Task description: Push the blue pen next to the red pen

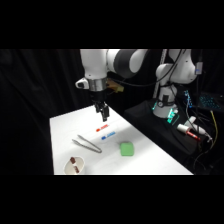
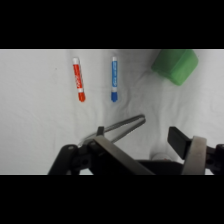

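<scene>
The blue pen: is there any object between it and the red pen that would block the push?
Nothing visible does. In the wrist view, only bare white table lies between the blue pen and the red pen, which lie roughly parallel. The green block and the metal tongs lie outside that gap.

White table (image 1: 150,160), red pen (image 1: 101,128) beside blue pen (image 1: 107,135), metal tongs (image 1: 88,144), green block (image 1: 126,148), small bowl (image 1: 74,166)

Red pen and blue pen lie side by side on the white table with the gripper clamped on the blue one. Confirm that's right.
Not quite. The gripper hangs above the table, touching neither pen. The side view shows it off both, and in the wrist view the red pen and blue pen lie parallel, side by side and free.
</scene>
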You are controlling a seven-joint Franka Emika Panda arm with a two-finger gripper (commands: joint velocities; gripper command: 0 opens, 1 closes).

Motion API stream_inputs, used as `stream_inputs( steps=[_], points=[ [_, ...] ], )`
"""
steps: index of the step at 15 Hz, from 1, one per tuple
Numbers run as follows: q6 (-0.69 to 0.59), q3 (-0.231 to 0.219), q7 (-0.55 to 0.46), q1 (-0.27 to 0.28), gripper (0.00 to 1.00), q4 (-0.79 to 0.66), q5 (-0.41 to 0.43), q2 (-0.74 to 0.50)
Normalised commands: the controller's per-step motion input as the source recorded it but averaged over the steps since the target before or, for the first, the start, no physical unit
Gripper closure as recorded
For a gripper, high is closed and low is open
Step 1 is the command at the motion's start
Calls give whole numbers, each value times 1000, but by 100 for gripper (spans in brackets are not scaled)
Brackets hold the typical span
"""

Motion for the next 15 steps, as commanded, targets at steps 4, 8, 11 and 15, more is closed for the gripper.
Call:
stream_inputs(
  steps=[4, 8, 11, 15],
  points=[
    [45, 27, -46, -37, 0, 28, 58, 74],
    [123, 22, -82, -59, 0, 75, 132, 208],
    [190, 44, -171, -82, 0, 68, 215, 218],
    [261, 75, -225, -93, 0, 28, 208, 177]
  ],
)
